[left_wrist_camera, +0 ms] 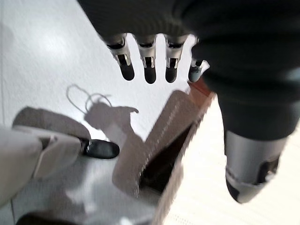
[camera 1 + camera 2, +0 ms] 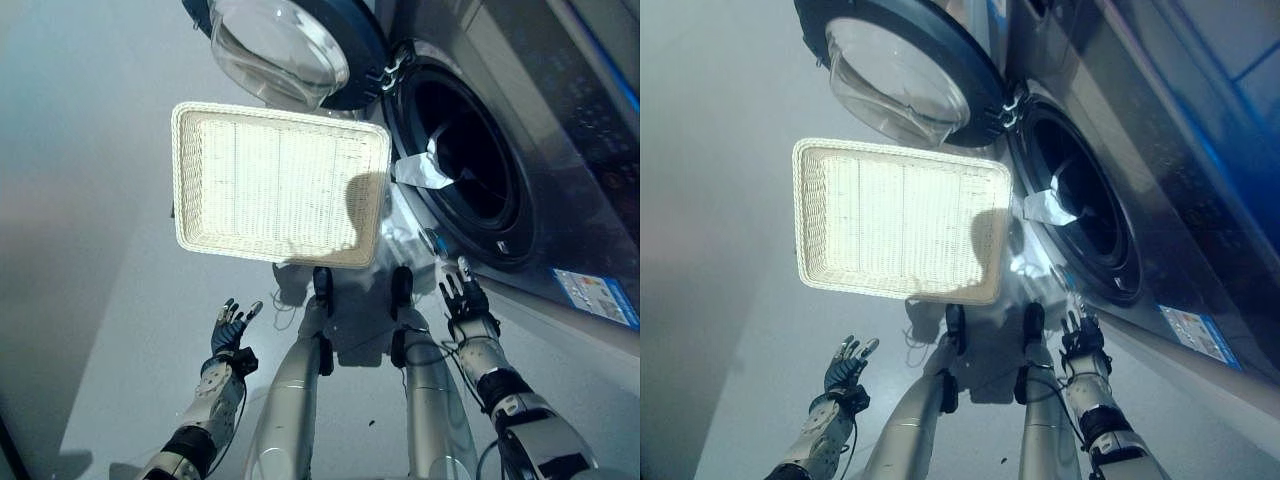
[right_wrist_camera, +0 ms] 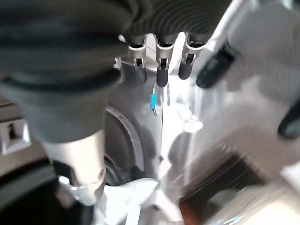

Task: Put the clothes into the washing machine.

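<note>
A silver-grey front-loading washing machine (image 2: 560, 150) occupied the upper right of the left eye view. Its round door with dark rim and clear glass bowl (image 2: 285, 45) stood swung fully open at the top centre of the frame. A pale grey-white piece of cloth (image 2: 425, 170) hung over the front lip of the dark round drum opening (image 2: 470, 160), partly inside and partly draped outward. No other clothing could be made out; the inside of the drum was too dark to judge.

A rectangular white woven wicker basket (image 2: 185, 170) stood raised above the pale grey floor (image 2: 90, 200) left of the drum opening, in the centre of the frame; its woven bottom showed bare.

A blue-and-white label (image 2: 597, 295) was fixed low on the machine's front at the right edge; its print was too small to read. Markings on the upper panel were likewise illegible.

The left hand (image 2: 230, 328) hovered in the lower left, fingers straight and spread, holding nothing; its wrist view confirmed extended fingertips over the floor. The right hand (image 2: 463, 295) was at the lower right, just beside the machine's front below the drum opening, fingers likewise extended and empty, as its wrist view showed.
</note>
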Motion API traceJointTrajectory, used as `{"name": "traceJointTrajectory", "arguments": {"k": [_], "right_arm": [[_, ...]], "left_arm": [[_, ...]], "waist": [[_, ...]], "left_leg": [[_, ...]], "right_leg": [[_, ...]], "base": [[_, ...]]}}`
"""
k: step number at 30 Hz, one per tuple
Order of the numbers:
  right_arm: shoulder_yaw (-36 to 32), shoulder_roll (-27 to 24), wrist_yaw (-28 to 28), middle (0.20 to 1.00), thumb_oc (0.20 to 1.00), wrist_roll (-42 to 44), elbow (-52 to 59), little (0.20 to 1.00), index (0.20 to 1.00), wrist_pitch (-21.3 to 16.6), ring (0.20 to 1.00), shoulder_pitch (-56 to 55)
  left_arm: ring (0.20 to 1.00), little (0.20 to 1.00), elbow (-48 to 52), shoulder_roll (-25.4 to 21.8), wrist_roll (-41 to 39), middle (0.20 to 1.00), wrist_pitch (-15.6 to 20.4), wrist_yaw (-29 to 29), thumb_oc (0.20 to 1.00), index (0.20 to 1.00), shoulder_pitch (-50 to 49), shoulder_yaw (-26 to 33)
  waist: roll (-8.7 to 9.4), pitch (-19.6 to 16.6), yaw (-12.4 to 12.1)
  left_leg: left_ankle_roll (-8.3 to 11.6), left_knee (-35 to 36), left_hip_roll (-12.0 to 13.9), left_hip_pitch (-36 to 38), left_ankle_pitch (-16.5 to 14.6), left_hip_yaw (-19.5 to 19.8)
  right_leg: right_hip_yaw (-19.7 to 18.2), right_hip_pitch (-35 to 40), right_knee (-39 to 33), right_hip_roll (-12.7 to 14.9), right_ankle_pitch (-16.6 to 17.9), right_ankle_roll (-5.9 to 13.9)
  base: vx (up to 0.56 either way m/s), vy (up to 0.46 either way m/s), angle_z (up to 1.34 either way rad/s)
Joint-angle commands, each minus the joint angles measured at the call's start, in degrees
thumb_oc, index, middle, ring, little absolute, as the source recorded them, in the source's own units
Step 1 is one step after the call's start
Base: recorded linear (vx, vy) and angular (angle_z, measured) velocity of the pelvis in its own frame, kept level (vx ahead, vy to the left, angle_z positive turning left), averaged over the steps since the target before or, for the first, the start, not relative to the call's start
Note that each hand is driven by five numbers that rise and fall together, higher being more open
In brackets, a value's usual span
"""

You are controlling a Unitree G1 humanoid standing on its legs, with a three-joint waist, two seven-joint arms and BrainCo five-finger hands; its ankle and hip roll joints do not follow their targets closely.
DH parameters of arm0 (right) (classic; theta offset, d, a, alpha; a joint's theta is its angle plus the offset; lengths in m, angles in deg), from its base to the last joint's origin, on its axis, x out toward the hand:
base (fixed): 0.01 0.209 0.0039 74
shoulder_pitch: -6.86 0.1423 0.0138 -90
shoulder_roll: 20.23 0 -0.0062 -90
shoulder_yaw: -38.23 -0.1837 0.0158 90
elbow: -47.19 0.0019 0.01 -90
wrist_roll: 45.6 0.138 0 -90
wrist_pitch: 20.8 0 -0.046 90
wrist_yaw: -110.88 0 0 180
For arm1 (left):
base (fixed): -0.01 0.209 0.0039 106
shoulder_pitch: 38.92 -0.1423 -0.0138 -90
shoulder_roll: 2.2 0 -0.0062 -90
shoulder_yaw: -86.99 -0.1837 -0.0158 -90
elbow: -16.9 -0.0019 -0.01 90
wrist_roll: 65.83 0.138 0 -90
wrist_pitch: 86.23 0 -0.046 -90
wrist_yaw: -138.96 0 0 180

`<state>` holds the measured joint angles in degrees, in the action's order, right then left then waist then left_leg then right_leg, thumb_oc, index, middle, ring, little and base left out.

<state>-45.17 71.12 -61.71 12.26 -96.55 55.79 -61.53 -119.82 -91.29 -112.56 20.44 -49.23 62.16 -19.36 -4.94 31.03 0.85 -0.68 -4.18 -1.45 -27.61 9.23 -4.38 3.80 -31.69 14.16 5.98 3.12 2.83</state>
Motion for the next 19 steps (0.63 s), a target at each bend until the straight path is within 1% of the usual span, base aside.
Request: {"name": "traceJointTrajectory", "arguments": {"k": [1,2,4,5,7,8,9,10,12,13,14,15,17,18,19], "right_arm": [[3.1,-2.5,-2.1,1.000,1.000,-15.3,0.7,1.000,1.000,-0.5,1.000,-1.9],[5.1,-3.4,-2.8,1.000,1.000,-22.3,-0.1,1.000,1.000,-0.8,1.000,-3.0],[7.2,-4.5,-5.0,1.000,1.000,-26.2,-1.1,1.000,1.000,-0.8,1.000,-3.9],[7.3,-4.5,-5.0,1.000,1.000,-26.2,-1.2,1.000,1.000,-0.8,1.000,-4.0],[8.8,-4.8,-7.6,1.000,1.000,-30.4,-2.7,1.000,1.000,-0.8,1.000,-5.5],[9.4,-4.9,-9.3,1.000,1.000,-32.6,-3.0,1.000,1.000,0.1,1.000,-6.5],[9.9,-5.0,-11.2,1.000,1.000,-34.3,-3.4,1.000,1.000,0.8,1.000,-7.0],[10.2,-5.1,-12.4,1.000,1.000,-35.3,-3.7,1.000,1.000,0.8,1.000,-7.5],[11.7,-5.1,-15.7,1.000,1.000,-40.4,-5.2,1.000,1.000,0.7,1.000,-9.1],[11.7,-5.1,-15.7,1.000,1.000,-40.4,-5.2,1.000,1.000,0.7,1.000,-9.1],[12.5,-4.9,-16.7,1.000,1.000,-43.5,-7.3,1.000,1.000,0.7,1.000,-9.6],[13.8,-4.5,-16.8,1.000,1.000,-47.7,-9.5,1.000,1.000,2.2,1.000,-10.1],[14.7,-4.2,-17.2,1.000,1.000,-49.8,-11.0,1.000,1.000,3.7,1.000,-10.5],[15.0,-3.7,-16.8,1.000,1.000,-50.5,-12.0,1.000,1.000,4.9,1.000,-11.2],[15.0,-3.6,-16.6,1.000,1.000,-50.4,-12.1,1.000,1.000,5.0,1.000,-11.3]], "left_arm": [[1.000,1.000,-3.0,-1.0,3.5,1.000,-1.6,3.9,1.000,1.000,-2.4,3.0],[1.000,1.000,-4.2,-1.3,5.3,1.000,-2.8,5.3,1.000,1.000,-2.5,3.2],[1.000,1.000,-5.9,-2.0,7.6,1.000,-4.1,7.5,1.000,1.000,-2.4,3.3],[1.000,1.000,-5.9,-2.0,7.6,1.000,-4.1,7.5,1.000,1.000,-2.4,3.3],[1.000,1.000,-8.1,-2.6,10.2,1.000,-5.1,11.1,1.000,1.000,-2.6,3.0],[1.000,1.000,-8.9,-2.7,11.7,1.000,-5.8,12.5,1.000,1.000,-2.9,2.9],[1.000,1.000,-9.4,-2.9,12.7,1.000,-6.2,13.7,1.000,1.000,-3.1,2.6],[1.000,1.000,-9.9,-3.0,13.3,1.000,-6.6,14.4,1.000,1.000,-3.3,2.3],[1.000,1.000,-11.5,-3.1,16.9,1.000,-7.3,16.1,1.000,1.000,-4.0,1.6],[1.000,1.000,-11.5,-3.1,16.9,1.000,-7.3,16.1,1.000,1.000,-4.0,1.6],[1.000,1.000,-13.1,-3.1,19.9,1.000,-7.4,16.1,1.000,1.000,-4.1,0.9],[1.000,1.000,-14.2,-3.0,23.3,1.000,-7.9,16.2,1.000,1.000,-4.1,0.1],[1.000,1.000,-14.9,-2.8,24.7,1.000,-8.7,16.9,1.000,1.000,-4.1,-0.3],[1.000,1.000,-15.7,-2.1,25.2,1.000,-9.3,18.1,1.000,1.000,-4.3,-0.7],[1.000,1.000,-15.8,-2.0,25.2,1.000,-9.4,18.2,1.000,1.000,-4.3,-0.8]], "waist": [[0.27,-1.2,0.0],[0.68,-1.2,0.1],[1.40,-1.2,0.0],[1.40,-1.2,0.0],[2.31,-3.4,-0.1],[2.76,-4.8,-0.1],[2.99,-5.8,-0.2],[3.16,-6.6,-0.2],[3.70,-9.1,-0.3],[3.70,-9.1,-0.3],[3.99,-11.2,-0.6],[4.33,-13.7,-0.9],[4.52,-15.4,-1.2],[4.79,-17.4,-1.6],[4.83,-17.5,-1.6]], "left_leg": [[1.92,-3.9,-3.0,3.5,-5.9,1.6],[1.99,-3.3,-2.9,6.1,-6.1,1.6],[2.23,-2.3,-2.4,9.6,-6.3,1.5],[2.23,-2.2,-2.4,9.7,-6.3,1.6],[2.54,-0.8,-1.9,12.9,-6.6,1.0],[2.62,0.0,-1.8,14.6,-6.9,0.9],[2.82,0.7,-1.5,15.8,-6.9,0.7],[2.95,1.3,-1.4,16.8,-6.9,0.6],[3.19,3.1,-1.3,19.9,-6.9,0.7],[3.19,3.1,-1.3,19.9,-6.9,0.7],[3.18,4.3,-1.3,21.7,-6.7,1.1],[3.28,5.5,-1.1,24.1,-6.8,1.2],[3.29,6.4,-1.0,25.6,-6.8,1.3],[3.25,7.2,-1.0,27.5,-6.9,1.7],[3.25,7.3,-1.0,27.7,-6.9,1.8]], "right_leg": [[1.0,4.4,-3.0,-3.7,0.5,0.14],[0.7,6.9,-3.8,-3.6,0.5,0.32],[0.6,10.4,-4.8,-3.2,0.6,0.88],[0.7,10.5,-4.9,-3.2,0.6,0.89],[0.8,13.9,-6.4,-2.7,0.7,1.58],[1.0,15.6,-7.3,-2.3,0.7,1.88],[1.4,17.0,-8.0,-2.2,0.6,2.02],[1.6,18.3,-8.6,-2.2,0.6,2.11],[1.9,21.8,-10.2,-2.4,0.3,2.30],[1.9,21.8,-10.2,-2.4,0.3,2.30],[2.2,24.0,-11.2,-2.7,0.1,2.31],[2.6,26.6,-12.1,-2.9,-0.2,2.35],[2.9,28.3,-12.9,-3.1,-0.3,2.30],[3.2,30.3,-13.8,-3.3,-0.4,2.24],[3.3,30.6,-13.9,-3.4,-0.4,2.23]], "base": [[0.00,0.000,0.00],[-0.04,-0.024,0.01],[-0.04,-0.040,0.06],[0.00,-0.082,0.10],[0.03,-0.121,0.06],[0.03,-0.098,0.12],[0.05,-0.072,0.16],[0.07,-0.072,0.12],[0.07,-0.083,0.08],[0.11,-0.104,0.04],[0.19,-0.136,0.03],[0.20,-0.153,0.13],[0.18,-0.112,0.26],[0.17,-0.090,0.21],[0.17,-0.086,0.12]]}}
